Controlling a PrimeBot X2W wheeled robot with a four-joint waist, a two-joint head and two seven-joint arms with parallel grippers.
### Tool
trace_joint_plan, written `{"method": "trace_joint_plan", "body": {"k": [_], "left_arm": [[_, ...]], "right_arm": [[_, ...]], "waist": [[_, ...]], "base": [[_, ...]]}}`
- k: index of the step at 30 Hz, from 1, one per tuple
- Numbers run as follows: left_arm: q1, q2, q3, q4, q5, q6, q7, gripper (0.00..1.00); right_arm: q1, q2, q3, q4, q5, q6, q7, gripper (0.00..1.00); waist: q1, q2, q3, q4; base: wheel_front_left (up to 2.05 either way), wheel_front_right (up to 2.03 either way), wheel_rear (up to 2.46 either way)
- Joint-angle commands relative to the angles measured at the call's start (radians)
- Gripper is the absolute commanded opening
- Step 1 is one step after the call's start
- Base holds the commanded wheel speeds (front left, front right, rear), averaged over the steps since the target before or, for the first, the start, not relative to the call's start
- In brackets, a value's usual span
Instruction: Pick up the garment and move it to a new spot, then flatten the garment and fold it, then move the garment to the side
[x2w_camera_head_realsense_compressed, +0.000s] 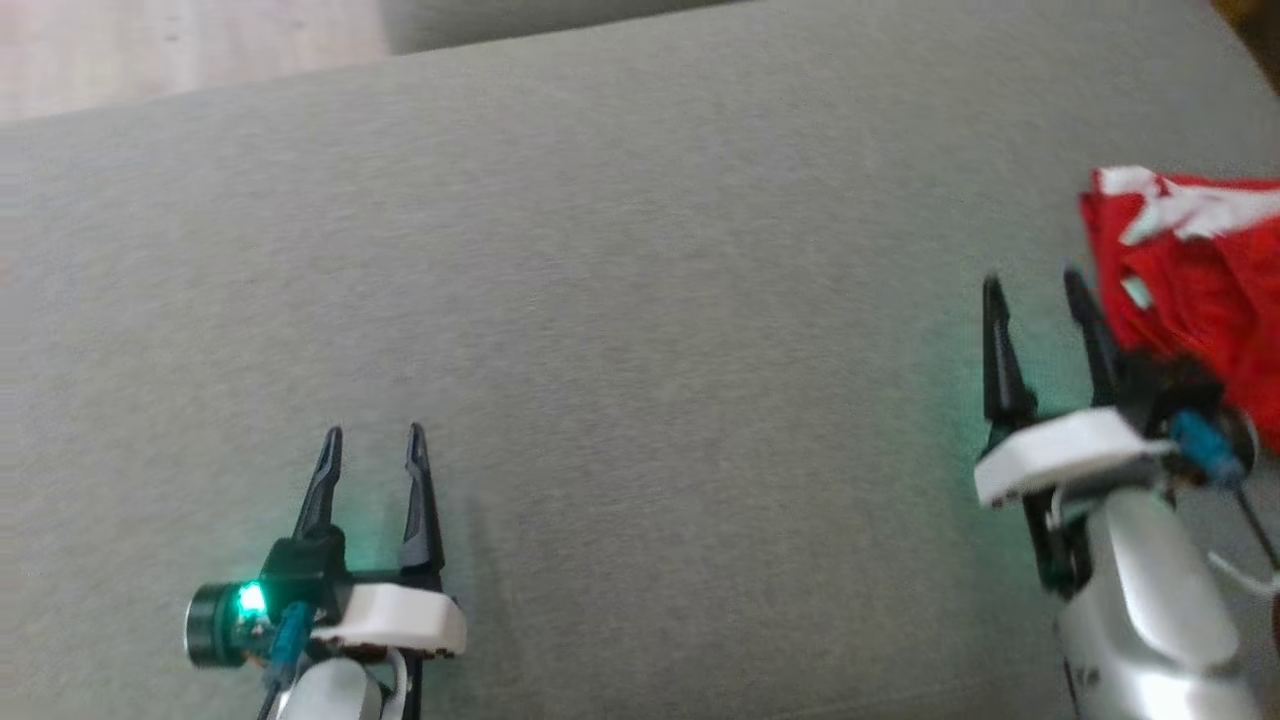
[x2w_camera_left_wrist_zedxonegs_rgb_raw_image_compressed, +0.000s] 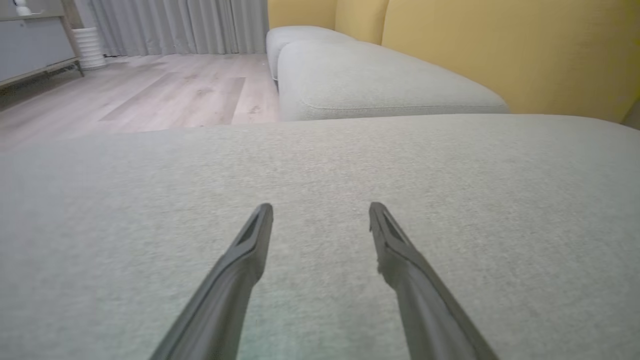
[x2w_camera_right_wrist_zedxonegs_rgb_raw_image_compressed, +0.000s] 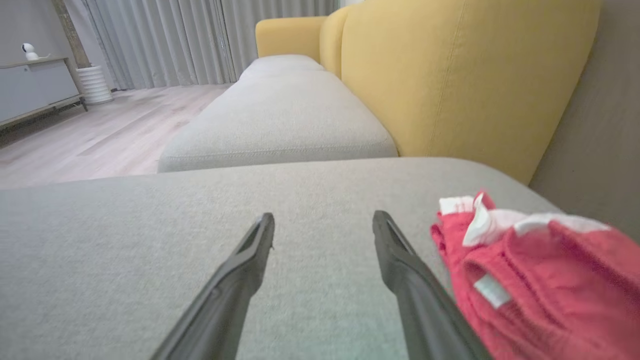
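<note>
The garment (x2w_camera_head_realsense_compressed: 1195, 285) is red with white trim and lies in a folded bundle at the far right of the grey cushion (x2w_camera_head_realsense_compressed: 640, 330). In the right wrist view the garment (x2w_camera_right_wrist_zedxonegs_rgb_raw_image_compressed: 540, 280) sits just right of my fingers, a white label showing on it. My right gripper (x2w_camera_head_realsense_compressed: 1035, 285) is open, nothing between its fingers, its right finger close beside the cloth. My left gripper (x2w_camera_head_realsense_compressed: 373, 440) stands open at the lower left over bare cushion, far from the garment. The left gripper (x2w_camera_left_wrist_zedxonegs_rgb_raw_image_compressed: 321, 210) holds nothing.
A yellow sofa back (x2w_camera_right_wrist_zedxonegs_rgb_raw_image_compressed: 450, 75) rises behind the cushion, with another grey seat cushion (x2w_camera_right_wrist_zedxonegs_rgb_raw_image_compressed: 280, 120) beyond it. Pale wood floor (x2w_camera_left_wrist_zedxonegs_rgb_raw_image_compressed: 150, 95), grey curtains (x2w_camera_right_wrist_zedxonegs_rgb_raw_image_compressed: 165, 40) and a low cabinet (x2w_camera_right_wrist_zedxonegs_rgb_raw_image_compressed: 35, 85) lie past the cushion's far edge.
</note>
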Motion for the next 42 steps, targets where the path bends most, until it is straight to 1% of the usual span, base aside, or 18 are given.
{"method": "trace_joint_plan", "body": {"k": [1, 4, 7, 12, 20, 31, 36, 39, 40, 42], "left_arm": [[-0.001, 0.003, 0.041, -0.032, -0.006, 0.007, -0.010, 1.00], [0.010, 0.003, 0.048, -0.033, -0.013, 0.011, -0.010, 1.00], [0.019, 0.003, 0.055, -0.034, -0.022, 0.007, -0.010, 1.00], [0.032, 0.003, 0.072, -0.035, -0.035, -0.003, -0.010, 1.00], [0.053, 0.003, 0.106, -0.032, -0.055, -0.021, -0.010, 1.00], [0.089, 0.003, 0.118, -0.026, -0.074, -0.041, -0.010, 1.00], [0.096, 0.003, 0.122, -0.027, -0.073, -0.047, -0.010, 1.00], [0.100, 0.003, 0.123, -0.028, -0.081, -0.059, -0.010, 1.00], [0.116, -0.001, 0.085, 0.001, -0.079, -0.058, 0.000, 0.00], [0.121, -0.001, 0.084, 0.030, -0.079, -0.058, 0.005, 0.00]], "right_arm": [[0.006, 0.004, 0.024, -0.040, 0.012, -0.001, -0.011, 1.00], [0.056, 0.005, 0.046, -0.045, 0.052, -0.001, -0.011, 1.00], [0.089, 0.005, 0.060, -0.049, 0.066, -0.001, -0.011, 1.00], [0.120, 0.005, 0.073, -0.053, 0.081, -0.001, -0.011, 1.00], [0.139, 0.006, 0.091, -0.046, 0.092, -0.001, -0.011, 1.00], [0.164, 0.006, 0.107, -0.036, 0.109, -0.001, -0.011, 1.00], [0.169, 0.006, 0.113, -0.034, 0.114, -0.001, -0.011, 1.00], [0.171, 0.006, 0.116, -0.035, 0.116, -0.001, -0.011, 1.00], [0.181, 0.004, 0.091, -0.005, 0.109, 0.000, 0.000, 0.00], [0.189, 0.006, 0.091, 0.022, 0.110, 0.000, 0.002, 0.00]], "waist": [[0.0001, 0.0000, -0.028, 0.055], [0.0001, 0.0000, -0.040, 0.095], [0.0001, 0.0000, -0.052, 0.128], [0.0001, 0.0000, -0.071, 0.160], [0.0001, 0.0000, -0.107, 0.167], [0.0001, 0.0000, -0.171, 0.160], [0.0001, 0.0000, -0.184, 0.159], [0.0001, 0.0000, -0.190, 0.160], [0.0001, 0.0000, -0.190, 0.160], [0.0001, 0.0000, -0.191, 0.160]], "base": [[0.00, 0.00, 0.00], [0.00, 0.00, 0.00], [0.00, 0.00, 0.00], [0.00, 0.00, 0.00], [0.00, 0.00, 0.00], [0.00, 0.00, 0.00], [0.00, 0.00, 0.00], [0.00, 0.00, 0.00], [0.00, 0.00, 0.00], [0.00, 0.00, 0.00]]}}
